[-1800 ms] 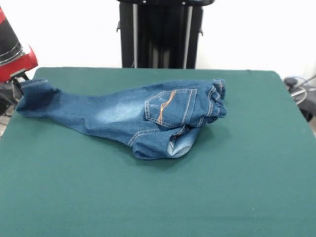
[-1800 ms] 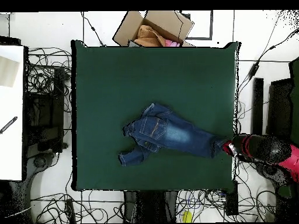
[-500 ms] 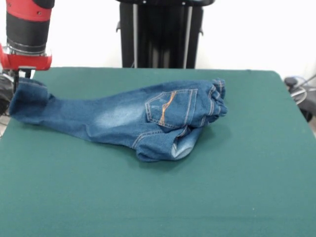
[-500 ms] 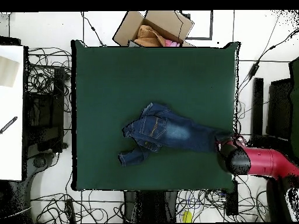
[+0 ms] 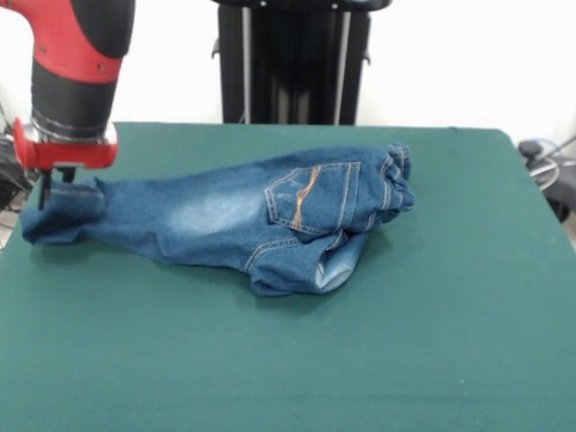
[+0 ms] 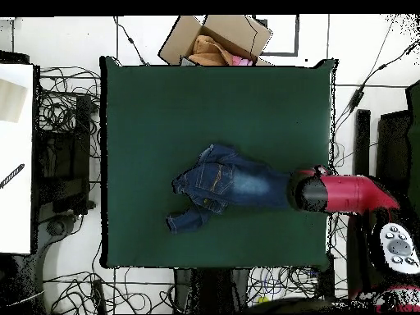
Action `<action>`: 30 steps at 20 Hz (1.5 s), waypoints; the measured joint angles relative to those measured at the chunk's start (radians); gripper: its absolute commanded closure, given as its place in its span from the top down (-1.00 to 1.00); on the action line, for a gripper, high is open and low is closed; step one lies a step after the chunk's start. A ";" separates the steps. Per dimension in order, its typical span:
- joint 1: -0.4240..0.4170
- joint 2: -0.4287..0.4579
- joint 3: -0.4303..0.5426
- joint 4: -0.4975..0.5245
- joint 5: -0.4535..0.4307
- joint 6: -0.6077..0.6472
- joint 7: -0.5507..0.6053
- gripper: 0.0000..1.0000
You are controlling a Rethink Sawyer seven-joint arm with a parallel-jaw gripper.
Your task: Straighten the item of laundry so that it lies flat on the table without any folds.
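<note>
The blue denim jeans (image 5: 270, 211) lie crumpled on the green table (image 5: 432, 342). One leg stretches to the left in the front view. The waist and back pocket with orange stitching are bunched at the right, and the other leg is folded underneath. My gripper (image 5: 54, 187) hangs from the red and black arm at the left and is shut on the hem of the stretched leg, which it holds slightly raised. In the overhead view the jeans (image 6: 225, 184) lie at the table's middle right, and the arm covers the gripper (image 6: 299, 193) at the leg's end.
The black pedestal (image 5: 292, 63) stands behind the table's far edge. In the overhead view an open cardboard box (image 6: 217, 37) with cloth sits beyond the table's top edge. Cables (image 6: 61, 115) lie round the table and a white surface (image 6: 15, 156) is at the left.
The arm has swung in over the table with the leg hem, carrying it inward from the table's side edge. The leg now lies shorter and the body of the jeans has barely moved.
</note>
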 measured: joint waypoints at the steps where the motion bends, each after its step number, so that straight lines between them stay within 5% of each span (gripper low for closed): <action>1: 0.018 0.013 -0.006 -0.022 0.014 0.014 0.000 -1.00; 30: 0.228 0.304 -0.200 -0.433 0.315 0.133 0.009 -1.00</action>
